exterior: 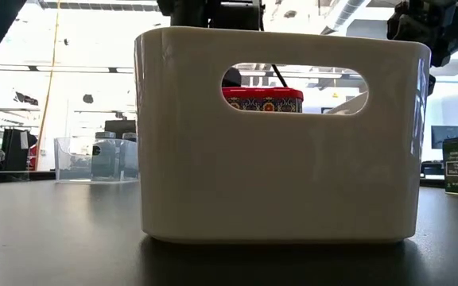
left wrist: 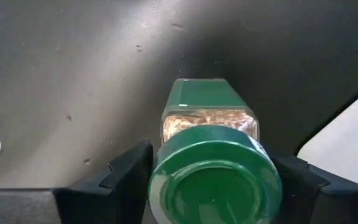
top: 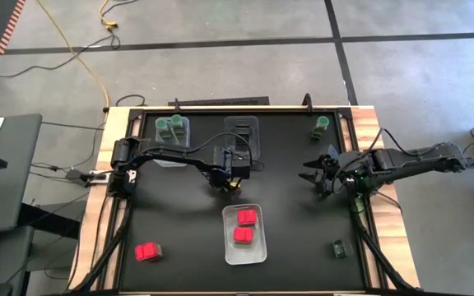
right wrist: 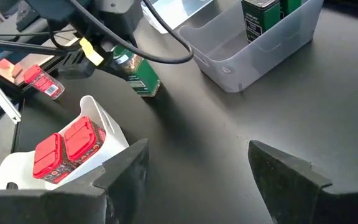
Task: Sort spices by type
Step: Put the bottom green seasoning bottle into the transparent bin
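A green-lidded spice jar (left wrist: 211, 134) with a green label is in my left gripper (top: 230, 182), which points down over the middle of the table and is closing on it. The jar (right wrist: 137, 73) is upright; whether its base touches the table I cannot tell. My right gripper (right wrist: 197, 162) stands open at the table's right (top: 315, 177), with nothing between its fingers. Loose on the table are a red packet (top: 148, 252), another green-lidded jar (top: 320, 126) and a dark box (top: 338, 247). My left gripper is closing on the jar at its green lid (left wrist: 166, 180), one finger (left wrist: 126, 174) on each side of it. The fingers come from above, pointing down. The jar is below them, upright, with its base end toward the table.
A clear bin (top: 171, 152) at the far left holds green-lidded jars. A clear bin (right wrist: 229, 68) at the far middle holds dark boxes (right wrist: 260, 18). A white bin (top: 230, 247) near the front holds two red packets (top: 246, 226). It fills the low view (exterior: 277, 183).
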